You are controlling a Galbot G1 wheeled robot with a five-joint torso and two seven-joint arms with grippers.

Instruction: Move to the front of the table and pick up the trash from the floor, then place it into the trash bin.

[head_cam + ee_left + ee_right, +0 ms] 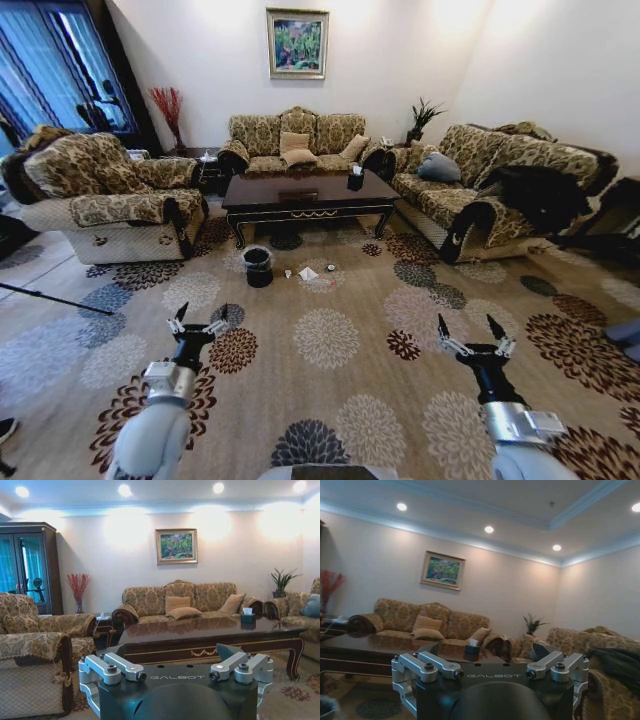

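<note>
Two end effectors, left (196,321) and right (472,334), hang out front with fingers spread and empty, probably just staged while the robot's well back from the coffee table (300,196). The trash (308,273) sits scattered on the carpet just beside the black trash bin (258,266), below the tabletop's front edge.

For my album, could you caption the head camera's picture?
Both grippers, left and right, open above the carpet, facing trash, trash bin and table.

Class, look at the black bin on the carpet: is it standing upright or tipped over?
Upright. In the head view the bin stands on the carpet before the table, its bag-lined rim facing up and its round mouth showing.
</note>
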